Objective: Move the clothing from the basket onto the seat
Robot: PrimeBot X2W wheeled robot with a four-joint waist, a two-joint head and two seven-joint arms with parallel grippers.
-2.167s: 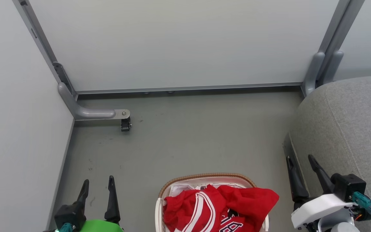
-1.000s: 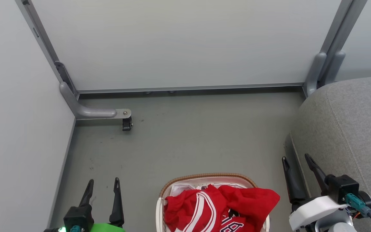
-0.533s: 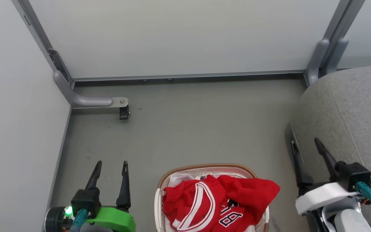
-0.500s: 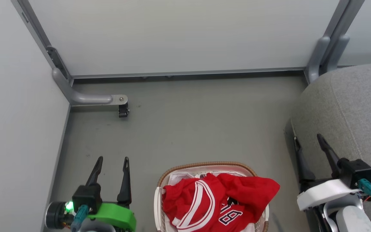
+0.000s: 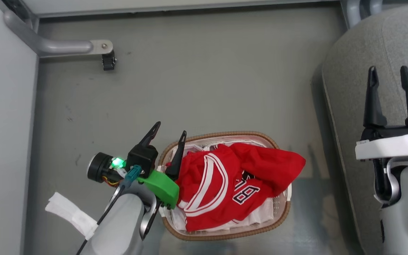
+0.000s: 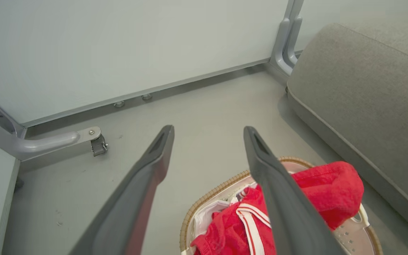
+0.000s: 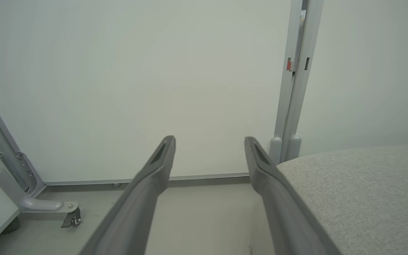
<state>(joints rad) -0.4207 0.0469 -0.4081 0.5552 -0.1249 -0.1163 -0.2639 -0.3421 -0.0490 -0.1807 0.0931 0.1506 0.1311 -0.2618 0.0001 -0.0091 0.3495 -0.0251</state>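
Both released, empty: left end effector hovers at the basket, left rim, clothing heaped inside; right end effector over the seat. Reach step, likely; next, dip and pinch.

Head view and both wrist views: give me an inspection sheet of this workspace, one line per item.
Surface: bare grey floor, a few faint scuffs.
Job's things: red clothing heaped in the basket, one flap draped over its right rim; seat at the right, no clothing on the part seen.
Clutter: white sheet under the clothing.
End effectors: left end effector open over the basket's left rim, holding nothing; right end effector open above the seat's edge.
Cables: teal-plugged cable at the left wrist.
Surroundings: pale wall panel; metal frame foot with caster.
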